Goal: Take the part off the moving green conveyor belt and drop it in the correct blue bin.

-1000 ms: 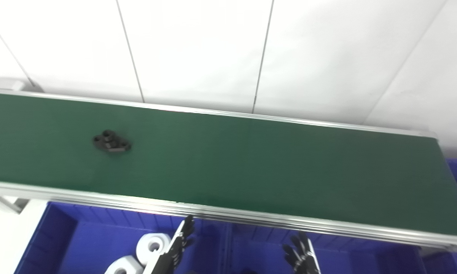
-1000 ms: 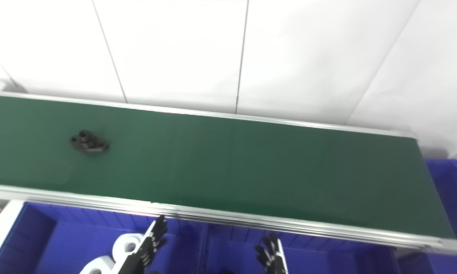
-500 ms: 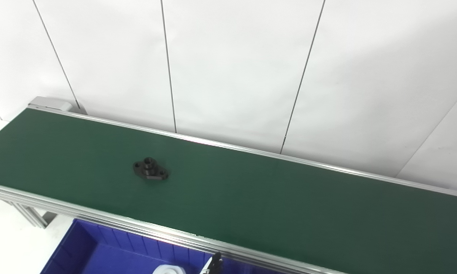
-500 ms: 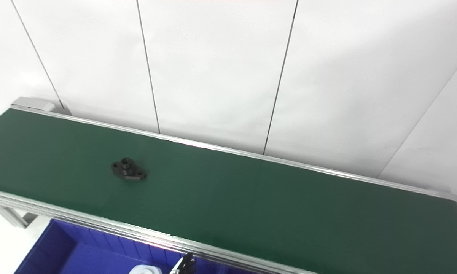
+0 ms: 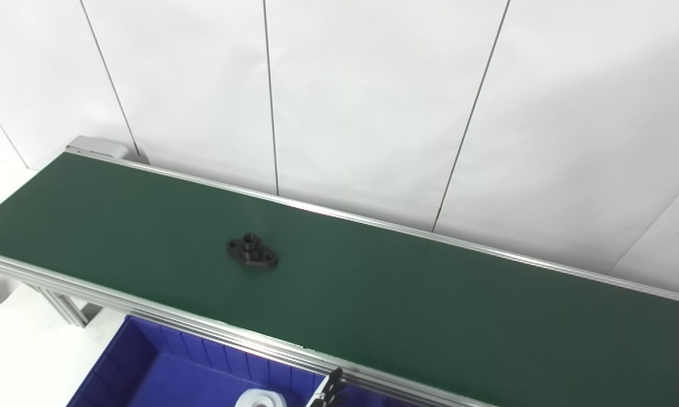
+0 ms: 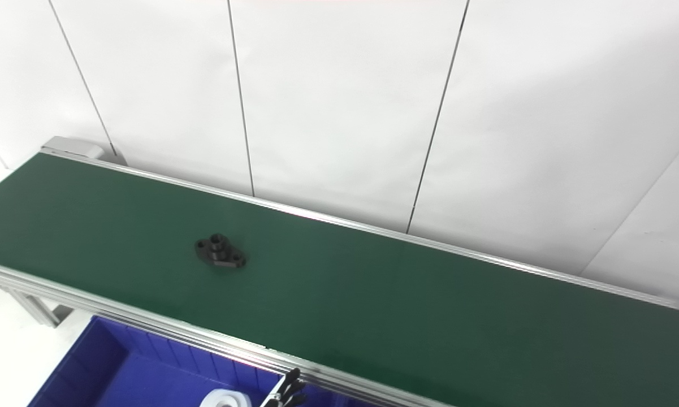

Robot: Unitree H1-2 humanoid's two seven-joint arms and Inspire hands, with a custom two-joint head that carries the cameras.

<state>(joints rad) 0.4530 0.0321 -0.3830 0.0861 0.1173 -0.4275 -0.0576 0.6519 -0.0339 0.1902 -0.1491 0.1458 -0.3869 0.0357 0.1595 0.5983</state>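
Observation:
A small black flanged part (image 5: 252, 252) with a raised hub and bolt holes lies flat on the green conveyor belt (image 5: 429, 294), left of the belt's middle. Only the black fingertips of my left hand (image 5: 329, 390) poke up at the bottom edge, below the belt's near rail and well short of the part (image 6: 220, 252). Those fingertips (image 6: 288, 390) look spread apart with nothing in them. My right hand is out of the picture. A blue bin (image 5: 164, 373) sits under the near rail at lower left.
A white ring-shaped part (image 5: 263, 398) lies in the blue bin (image 6: 119, 379). The belt's aluminium rail (image 5: 203, 328) runs along the near side. White wall panels stand behind the belt. A grey end cap (image 5: 96, 148) marks the belt's far left end.
The camera has tilted up and swung left, so the whole picture shifted. The part has ridden a little to the right along the belt. My right hand dropped out of view.

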